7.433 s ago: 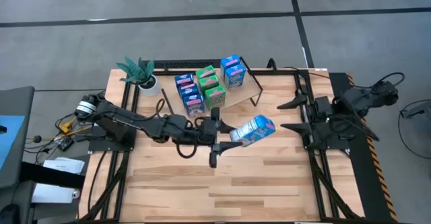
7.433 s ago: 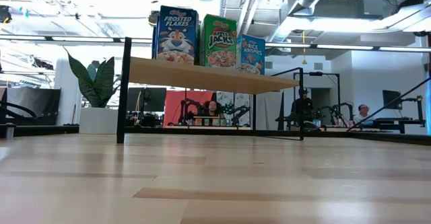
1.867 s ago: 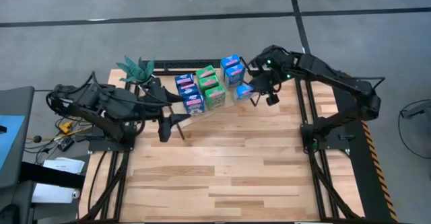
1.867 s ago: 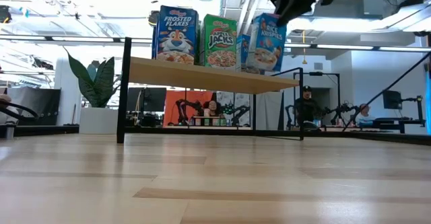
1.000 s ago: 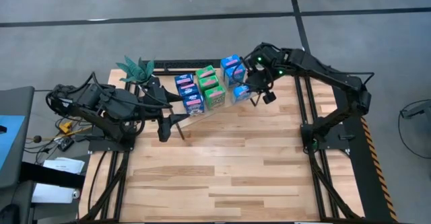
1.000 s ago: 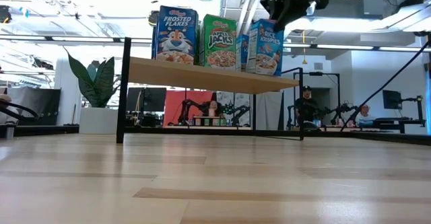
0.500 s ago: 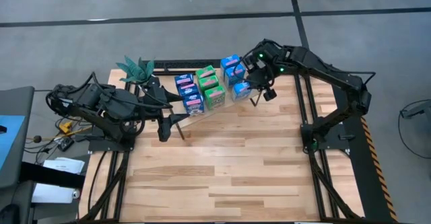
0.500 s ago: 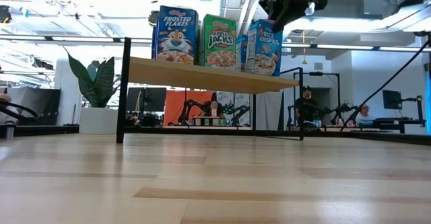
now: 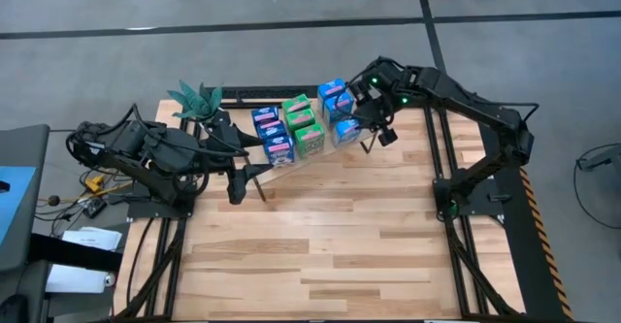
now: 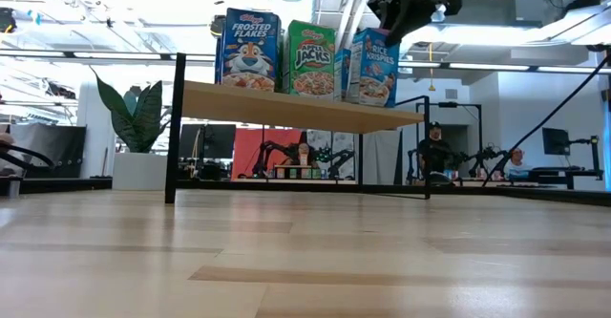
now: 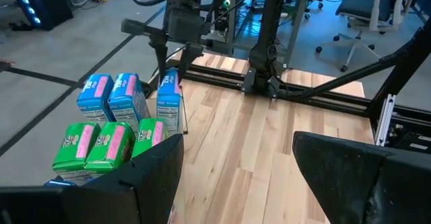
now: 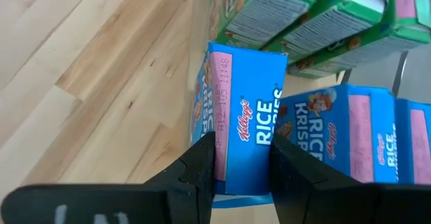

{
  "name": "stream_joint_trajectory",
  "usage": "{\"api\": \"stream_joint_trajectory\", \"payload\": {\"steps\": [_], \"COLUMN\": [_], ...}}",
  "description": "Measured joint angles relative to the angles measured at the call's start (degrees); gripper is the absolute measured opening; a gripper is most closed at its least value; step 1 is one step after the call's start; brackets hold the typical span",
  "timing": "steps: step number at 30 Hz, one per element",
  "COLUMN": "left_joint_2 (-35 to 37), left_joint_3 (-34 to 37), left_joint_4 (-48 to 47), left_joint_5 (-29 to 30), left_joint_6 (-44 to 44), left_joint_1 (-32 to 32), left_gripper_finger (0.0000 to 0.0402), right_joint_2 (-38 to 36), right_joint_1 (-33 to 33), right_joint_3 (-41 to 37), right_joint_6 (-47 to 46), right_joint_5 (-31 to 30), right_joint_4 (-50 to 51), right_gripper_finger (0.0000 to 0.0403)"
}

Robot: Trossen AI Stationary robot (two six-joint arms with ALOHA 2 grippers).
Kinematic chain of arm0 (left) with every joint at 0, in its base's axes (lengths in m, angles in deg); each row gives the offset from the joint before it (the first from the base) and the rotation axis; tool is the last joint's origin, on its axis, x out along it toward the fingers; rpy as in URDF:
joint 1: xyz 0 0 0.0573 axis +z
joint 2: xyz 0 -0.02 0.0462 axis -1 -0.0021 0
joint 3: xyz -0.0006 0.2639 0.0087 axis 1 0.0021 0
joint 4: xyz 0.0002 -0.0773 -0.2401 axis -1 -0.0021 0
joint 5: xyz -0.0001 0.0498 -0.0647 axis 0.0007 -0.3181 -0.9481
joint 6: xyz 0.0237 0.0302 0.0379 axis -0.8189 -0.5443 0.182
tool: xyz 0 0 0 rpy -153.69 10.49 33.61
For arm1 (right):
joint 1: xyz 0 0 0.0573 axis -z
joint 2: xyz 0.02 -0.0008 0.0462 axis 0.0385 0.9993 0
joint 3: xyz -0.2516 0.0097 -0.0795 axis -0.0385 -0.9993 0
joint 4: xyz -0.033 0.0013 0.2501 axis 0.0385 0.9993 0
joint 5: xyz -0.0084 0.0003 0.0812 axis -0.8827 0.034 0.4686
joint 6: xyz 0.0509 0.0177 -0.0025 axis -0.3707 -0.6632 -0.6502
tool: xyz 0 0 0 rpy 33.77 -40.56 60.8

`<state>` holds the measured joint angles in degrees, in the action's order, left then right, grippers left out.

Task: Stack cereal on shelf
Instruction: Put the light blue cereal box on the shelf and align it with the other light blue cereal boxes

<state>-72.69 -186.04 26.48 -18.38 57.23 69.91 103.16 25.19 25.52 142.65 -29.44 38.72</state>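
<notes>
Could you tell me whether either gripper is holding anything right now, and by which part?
The right gripper holds a blue cereal box by its top end, standing it on the shelf. The left gripper is open and holds nothing.

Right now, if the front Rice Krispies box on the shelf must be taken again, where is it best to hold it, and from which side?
Probably from above, as the right gripper does: the Rice Krispies box stands upright on the shelf, a neighbour crowds its back face, so the jaws should pinch across its narrow top.
</notes>
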Motion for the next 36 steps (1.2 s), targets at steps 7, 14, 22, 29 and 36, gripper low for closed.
{"api": "stream_joint_trajectory", "payload": {"steps": [7, 14, 22, 29, 36], "left_joint_2": [0.0, 0.0, 0.0, 0.0, 0.0], "left_joint_3": [0.0, 0.0, 0.0, 0.0, 0.0], "left_joint_4": [0.0, -0.1, -0.5, -0.5, -0.5], "left_joint_5": [0.0, 0.1, 0.2, 0.2, 0.2], "left_joint_6": [-0.2, -0.3, -0.3, -0.3, -0.3], "left_joint_1": [0.0, 0.0, 0.0, 0.0, 0.0], "left_gripper_finger": [0.0267, 0.0267, 0.0267, 0.0267, 0.0267], "right_joint_2": [0.0, 0.0, 0.0, 0.0, 0.0], "right_joint_1": [0.1, 0.1, 0.1, 0.1, 0.0], "right_joint_3": [0.0, 0.0, 0.0, 0.0, 0.0], "right_joint_6": [-2.7, -3.0, -3.9, -4.6, -5.0], "right_joint_5": [-0.2, -1.2, -3.0, -4.3, -5.9], "right_joint_4": [-2.0, -2.0, -2.2, -2.3, -2.3], "right_gripper_finger": [0.0155, 0.0185, 0.0206, 0.0231, 0.0235]}}
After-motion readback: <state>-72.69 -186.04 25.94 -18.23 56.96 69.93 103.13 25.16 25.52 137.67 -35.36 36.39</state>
